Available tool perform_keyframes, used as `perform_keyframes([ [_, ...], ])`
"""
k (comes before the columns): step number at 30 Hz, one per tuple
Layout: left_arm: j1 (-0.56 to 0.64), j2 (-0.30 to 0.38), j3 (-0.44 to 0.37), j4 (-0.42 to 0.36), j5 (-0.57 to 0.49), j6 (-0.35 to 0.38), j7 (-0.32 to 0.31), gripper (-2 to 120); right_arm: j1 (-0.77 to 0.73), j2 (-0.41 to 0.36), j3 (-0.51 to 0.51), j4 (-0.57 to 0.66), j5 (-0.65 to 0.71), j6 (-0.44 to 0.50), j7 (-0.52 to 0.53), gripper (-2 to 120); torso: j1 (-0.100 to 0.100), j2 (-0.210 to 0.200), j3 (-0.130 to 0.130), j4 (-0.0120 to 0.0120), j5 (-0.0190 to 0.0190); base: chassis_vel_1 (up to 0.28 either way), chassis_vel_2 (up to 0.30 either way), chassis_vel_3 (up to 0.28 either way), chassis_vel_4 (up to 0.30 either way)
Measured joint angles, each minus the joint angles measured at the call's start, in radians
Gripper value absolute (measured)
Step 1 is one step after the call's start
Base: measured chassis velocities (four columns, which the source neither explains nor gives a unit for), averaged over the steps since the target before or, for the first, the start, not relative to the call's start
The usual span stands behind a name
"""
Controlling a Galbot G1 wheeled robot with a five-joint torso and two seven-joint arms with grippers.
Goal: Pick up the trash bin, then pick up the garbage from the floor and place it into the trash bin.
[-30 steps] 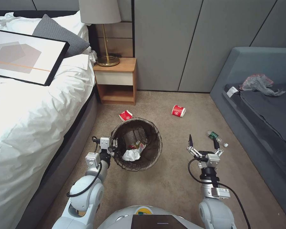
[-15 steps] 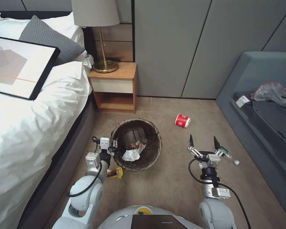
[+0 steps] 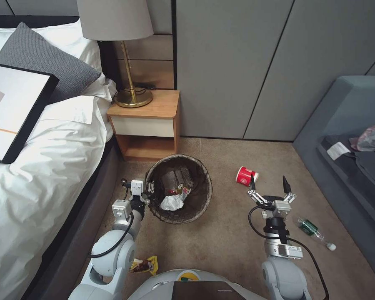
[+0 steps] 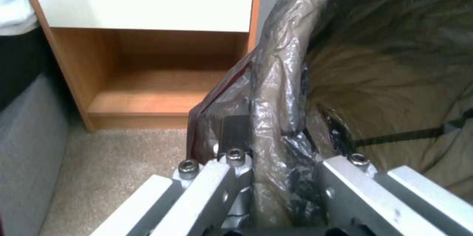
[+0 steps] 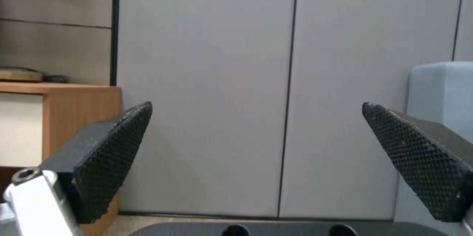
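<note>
The trash bin (image 3: 179, 189) is already in hand: the left gripper (image 3: 148, 192) is clamped on its bag-lined rim (image 4: 276, 81), holding it in front of the nightstand (image 3: 148, 125). Inside the bin lie white tissue (image 3: 172, 203) and a few scraps, so part of the pickup looks done.

Still on the carpet are a red-and-white paper cup (image 3: 245, 175) just right of the bin, a green-labelled bottle (image 3: 311, 230) farther right, and a yellow snack wrapper (image 3: 145, 265) on the bin's near side, by the left arm. The right gripper (image 3: 270, 188) hangs empty, its fingers (image 5: 106, 154) spread wide, between the cup and the bottle.

Compared with a second ago, the nightstand has drawn closer, the bottle has slipped nearer the robot, and the wrapper has come into view, so I take it the robot has rolled forward.
</note>
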Motion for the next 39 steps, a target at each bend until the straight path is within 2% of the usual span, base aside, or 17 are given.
perform_keyframes([
  [8,0.001,0.001,0.000,-0.001,-0.001,0.001,-0.001,0,0.026,-0.013,0.036,-0.013,-0.061,-0.003,0.025,100,0.000,0.000,0.000,-0.0001,0.0001,0.012,-0.019,-0.015,0.022],
  [12,0.003,0.002,0.000,-0.001,-0.001,0.001,-0.001,0,0.027,-0.024,0.059,-0.004,-0.073,-0.072,0.047,100,0.000,0.000,0.000,-0.0001,0.0002,0.000,0.000,0.000,0.000],
  [15,0.004,0.003,0.000,-0.003,-0.001,0.001,-0.001,0,0.023,-0.043,0.106,0.009,-0.078,-0.184,0.036,100,0.000,0.000,0.000,-0.0002,0.0001,0.000,0.000,0.000,0.000],
  [16,0.004,0.003,0.000,-0.003,-0.001,0.001,-0.001,0,0.023,-0.043,0.106,0.009,-0.078,-0.184,0.036,100,0.000,0.000,0.000,-0.0002,0.0001,0.000,0.000,0.000,0.000],
  [19,0.005,0.004,0.000,-0.003,-0.001,0.001,-0.001,0,0.025,-0.065,0.154,0.007,-0.080,-0.287,0.014,100,0.000,0.000,0.000,-0.0002,0.0000,0.000,0.000,0.000,0.000],
  [20,0.005,0.004,0.000,-0.003,-0.001,0.001,-0.001,0,0.025,-0.065,0.154,0.007,-0.080,-0.287,0.014,100,0.000,0.000,0.000,-0.0002,0.0000,0.000,0.000,0.000,0.000],
  [22,0.005,0.006,0.000,-0.003,-0.002,0.002,-0.001,0,0.038,-0.087,0.193,-0.024,-0.082,-0.349,-0.015,100,0.000,0.000,0.000,-0.0001,0.0002,0.000,0.000,0.000,0.000],
  [26,0.005,0.007,-0.001,-0.004,-0.002,0.002,-0.001,0,0.052,-0.105,0.226,-0.060,-0.089,-0.390,-0.057,100,0.000,0.000,0.000,-0.0002,0.0001,0.000,0.000,0.000,0.000],
  [29,0.004,0.008,0.000,-0.004,-0.003,0.002,-0.001,0,0.075,-0.138,0.274,-0.128,-0.097,-0.448,-0.129,100,0.000,0.000,0.000,-0.0002,0.0002,0.000,0.000,0.000,0.000],
  [34,0.003,0.008,0.000,-0.003,-0.003,0.003,-0.001,0,0.091,-0.157,0.300,-0.170,-0.097,-0.476,-0.168,100,0.000,0.000,0.000,-0.0001,0.0003,0.000,0.000,0.000,0.000],
  [37,0.002,0.008,0.002,0.000,-0.004,0.003,-0.001,0,0.126,-0.194,0.339,-0.278,-0.109,-0.492,-0.231,100,0.000,0.000,0.000,-0.0001,0.0002,0.000,0.000,0.000,0.000],
  [39,0.002,0.008,0.002,0.000,-0.004,0.003,-0.001,0,0.130,-0.199,0.344,-0.295,-0.114,-0.492,-0.240,100,0.000,0.000,0.000,-0.0002,0.0002,0.000,0.000,0.000,0.000],
])
